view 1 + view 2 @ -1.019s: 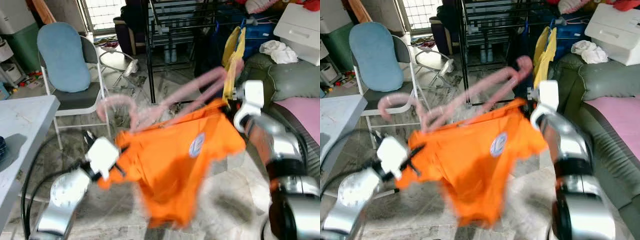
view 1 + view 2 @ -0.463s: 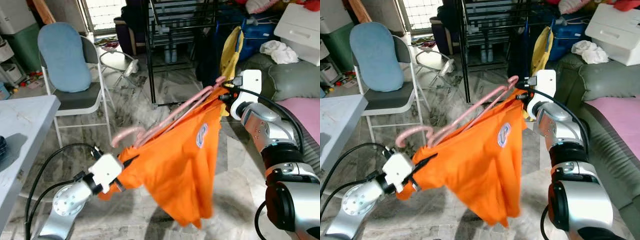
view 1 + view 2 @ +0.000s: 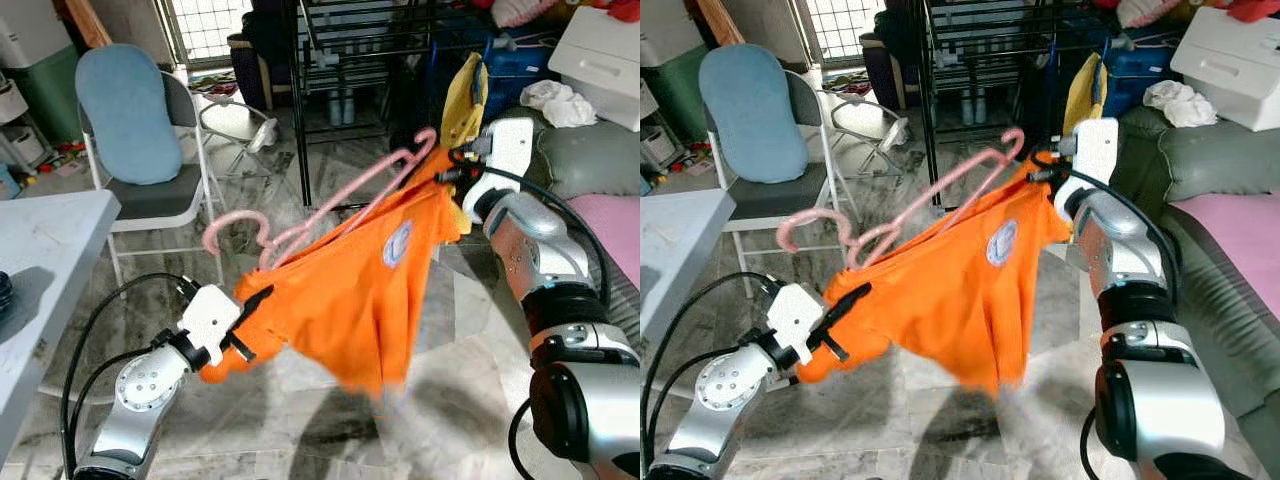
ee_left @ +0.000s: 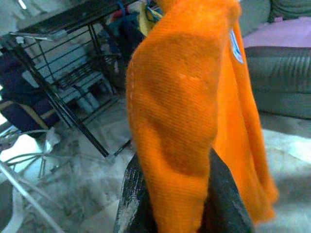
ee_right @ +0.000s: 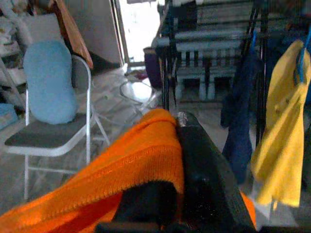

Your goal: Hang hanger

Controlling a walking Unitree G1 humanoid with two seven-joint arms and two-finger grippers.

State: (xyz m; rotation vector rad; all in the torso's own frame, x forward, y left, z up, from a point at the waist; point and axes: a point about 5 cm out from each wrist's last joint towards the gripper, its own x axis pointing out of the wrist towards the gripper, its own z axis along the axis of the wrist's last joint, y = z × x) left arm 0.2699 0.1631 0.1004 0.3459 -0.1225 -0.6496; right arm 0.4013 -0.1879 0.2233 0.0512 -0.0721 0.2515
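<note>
Marble floor (image 3: 470,330) lies underneath. Near left, the left hand (image 3: 243,322) pinches the orange shirt (image 3: 350,290); farther right, the right hand (image 3: 447,178) grips its other shoulder, pink hanger (image 3: 330,205) inside. Next, I judge: carry it to the far black rack (image 3: 350,60).

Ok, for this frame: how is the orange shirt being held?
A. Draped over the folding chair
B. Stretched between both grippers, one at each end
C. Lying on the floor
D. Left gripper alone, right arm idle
B: the left gripper pinches the lower end of the orange shirt and the right gripper the upper end, with the pink hanger along its top edge.
</note>
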